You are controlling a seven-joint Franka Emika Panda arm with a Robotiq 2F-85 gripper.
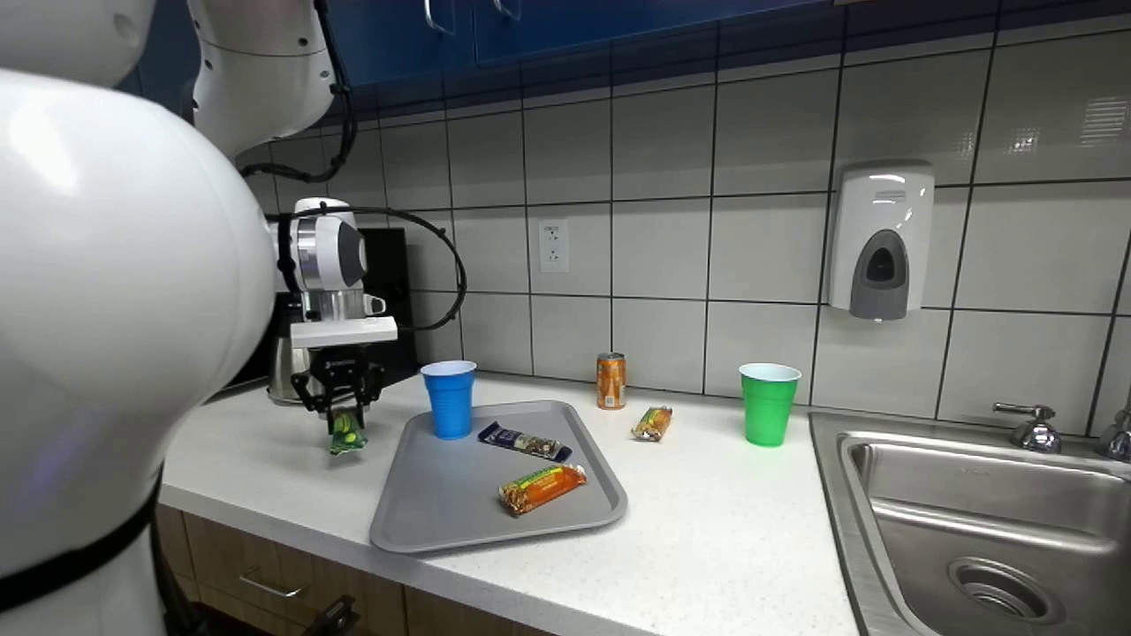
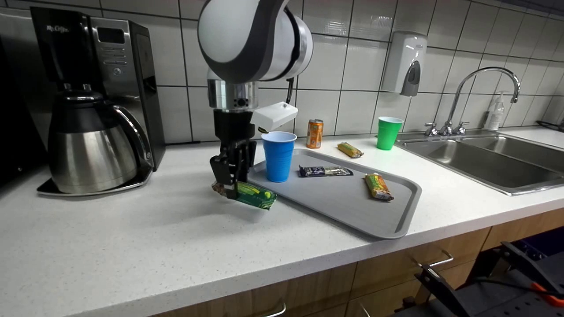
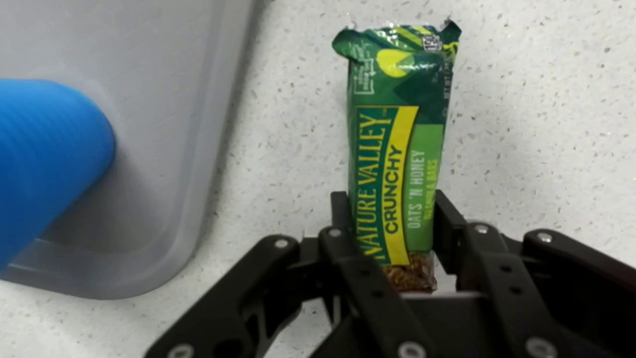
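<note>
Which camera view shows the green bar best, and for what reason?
The wrist view: the green bar, held in the gripper, appears large there and its main lettering is readable. Both exterior views show it smaller, partly covered by the gripper, its lettering unreadable.

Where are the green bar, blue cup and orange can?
Green bar [image 3: 396, 154], wrist view: middle of its wrapper.
Blue cup [image 2: 278, 160], in an exterior view: its outer side.
Orange can [image 1: 611, 382], in an exterior view: its printed side.

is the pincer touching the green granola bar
Touching. The wrist view shows the pincer closed on the green granola bar, pressed against both its long edges.
</note>
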